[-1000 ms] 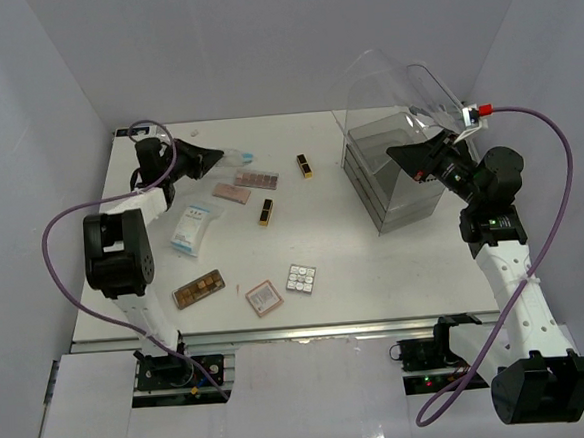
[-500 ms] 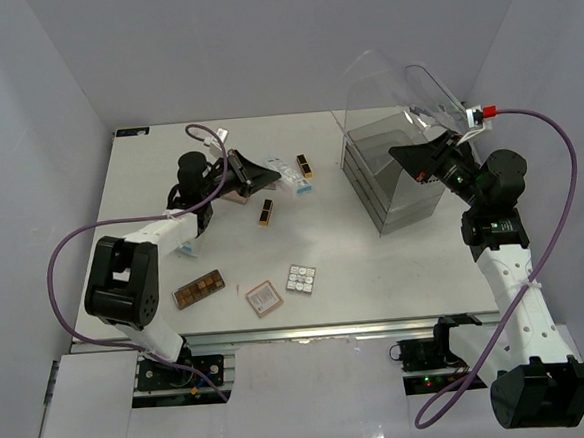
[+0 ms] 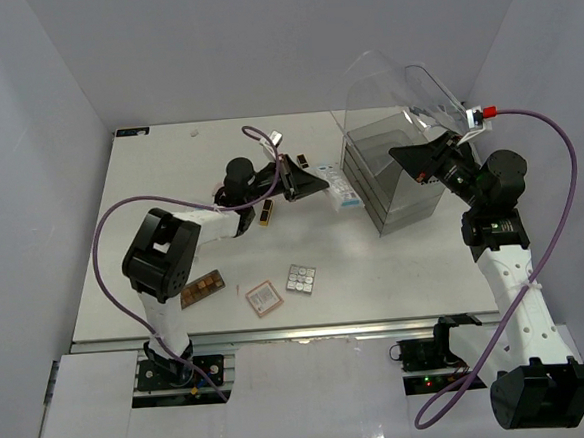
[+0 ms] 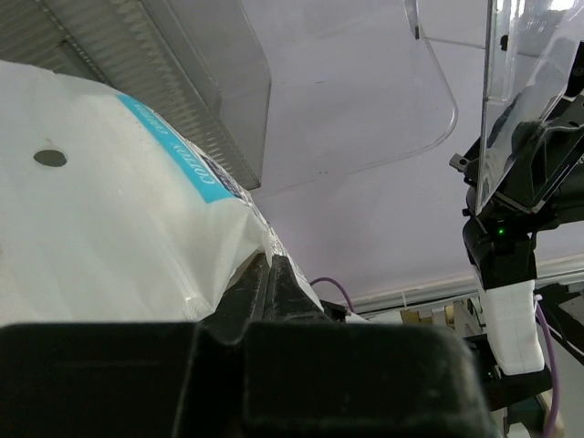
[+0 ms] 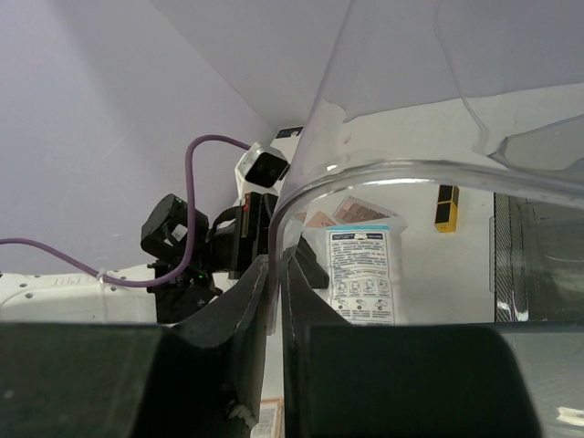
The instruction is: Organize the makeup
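Two arms share one job: the right fingers (image 3: 415,160) pinch shut on the rim of the clear lid (image 3: 393,82), keeping open the box (image 3: 396,197) near the far-right corner of the tabletop (image 3: 396,272). The left fingers (image 4: 260,292), clamped on the white-blue packet (image 3: 342,188), hold it just beside that box, apparently for loading.

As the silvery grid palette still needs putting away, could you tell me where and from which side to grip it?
I would come straight down and pinch the silvery grid palette by its far and near edges. It lies flat on the table, so only thin edges offer purchase, and the pinkish square compact crowds its left.
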You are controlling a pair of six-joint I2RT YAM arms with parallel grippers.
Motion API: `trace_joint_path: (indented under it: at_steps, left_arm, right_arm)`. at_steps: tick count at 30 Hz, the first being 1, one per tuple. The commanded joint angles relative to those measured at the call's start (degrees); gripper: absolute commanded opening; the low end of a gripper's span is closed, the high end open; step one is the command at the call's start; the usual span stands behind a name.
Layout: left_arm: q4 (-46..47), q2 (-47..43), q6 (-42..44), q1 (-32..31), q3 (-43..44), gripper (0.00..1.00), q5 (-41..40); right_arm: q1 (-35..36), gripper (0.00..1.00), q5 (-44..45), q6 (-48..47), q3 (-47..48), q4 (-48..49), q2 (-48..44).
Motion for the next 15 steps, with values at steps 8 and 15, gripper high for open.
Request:
trace_joint_path:
  at_steps: [8,15]
  left_arm:
    - [9.5,5.5,-3.2,-4.2,12.1,0.00,-1.8]
    - [10.1,8.6,-3.8,-4.9,17.3,0.00,-4.1]
  right_arm:
    - [-0.1,0.12,-0.8,0.8,0.3,5.1,-1.8]
    - [-0.1,0.12,-0.8,0.9,0.2,5.3,-2.0]
